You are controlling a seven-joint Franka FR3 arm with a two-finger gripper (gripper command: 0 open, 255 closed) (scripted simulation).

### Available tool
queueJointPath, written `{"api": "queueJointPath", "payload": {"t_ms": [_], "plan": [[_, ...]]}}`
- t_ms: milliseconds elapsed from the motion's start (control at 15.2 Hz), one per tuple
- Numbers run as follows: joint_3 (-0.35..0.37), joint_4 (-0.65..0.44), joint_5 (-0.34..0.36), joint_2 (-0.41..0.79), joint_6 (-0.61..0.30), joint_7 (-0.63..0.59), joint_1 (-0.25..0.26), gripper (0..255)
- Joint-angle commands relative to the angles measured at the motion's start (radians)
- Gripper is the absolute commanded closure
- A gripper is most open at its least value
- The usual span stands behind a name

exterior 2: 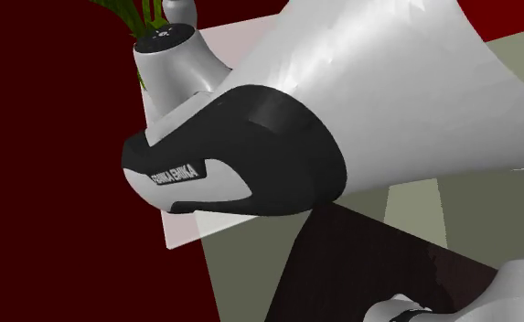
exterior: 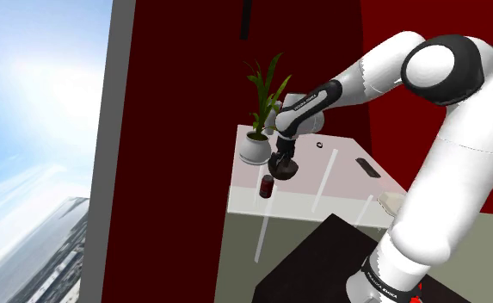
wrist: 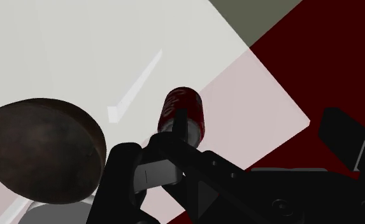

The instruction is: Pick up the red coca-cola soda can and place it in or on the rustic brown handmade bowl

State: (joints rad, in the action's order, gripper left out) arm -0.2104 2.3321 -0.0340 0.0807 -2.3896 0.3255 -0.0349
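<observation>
1. Shoulder view: gripper (exterior: 282,165) hangs low over the white table (exterior: 339,185), just above and beside the red can (exterior: 267,186).
2. Can stands upright on the table, near the edge at that view's left, in front of a potted plant (exterior: 257,138).
3. Wrist view: fingers stand apart. One fingertip (wrist: 180,122) overlaps the can, and nothing is clasped between them.
4. Dark brown bowl (wrist: 44,149) sits beside the can, not touching it.
</observation>
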Motion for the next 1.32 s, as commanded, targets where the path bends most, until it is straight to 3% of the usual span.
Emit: {"api": "queueJointPath", "payload": {"t_ms": [0,594,1254], "plan": [[-0.002,-0.051,-0.03,0.091,-0.042,0.034,-0.011,0],[0.033,-0.314,-0.126,0.436,-0.134,0.129,-0.082,0],[0.052,-0.331,-0.147,0.522,-0.203,0.144,-0.096,0]]}}
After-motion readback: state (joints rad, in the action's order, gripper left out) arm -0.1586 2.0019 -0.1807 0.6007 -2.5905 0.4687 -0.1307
